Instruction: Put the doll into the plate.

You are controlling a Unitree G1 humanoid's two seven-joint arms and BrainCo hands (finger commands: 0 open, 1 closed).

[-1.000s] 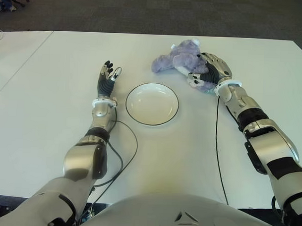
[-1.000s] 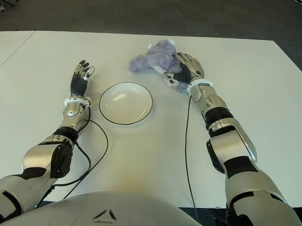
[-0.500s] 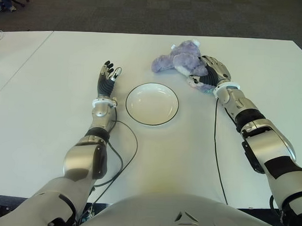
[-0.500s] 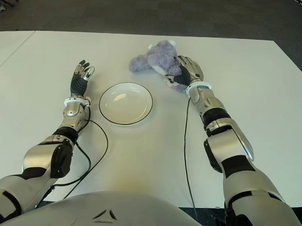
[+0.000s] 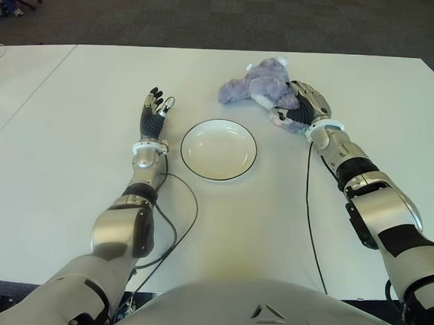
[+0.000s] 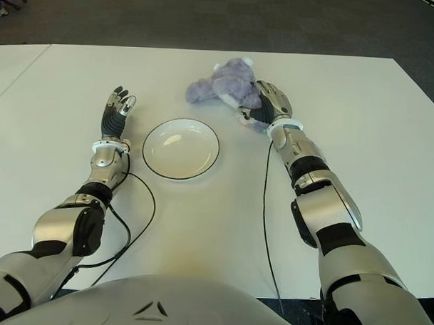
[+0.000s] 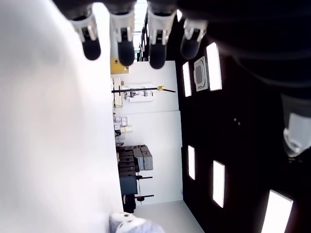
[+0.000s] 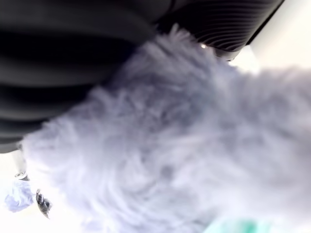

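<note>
A fluffy purple doll [image 5: 257, 85] lies on the white table [image 5: 75, 129] at the far side, right of centre. My right hand [image 5: 299, 108] sits against its right side, fingers open against its body and thumb under it; in the right wrist view the doll's fur [image 8: 184, 145] fills the space against the palm. A white plate [image 5: 203, 158] with a dark rim stands empty nearer to me, left of the doll. My left hand [image 5: 155, 107] shows left of the plate, its fingers [image 7: 121, 43] straight and holding nothing.
Black cables trail over the table from both wrists, the left cable [image 5: 189, 204] looping in front of the plate, the right cable [image 5: 308, 208] running toward me. A dark carpeted floor [image 5: 222, 20] lies beyond the far table edge.
My right hand has slid a little farther onto the doll and its fingers have stayed open. The doll, the plate and the left hand have stayed in place.
</note>
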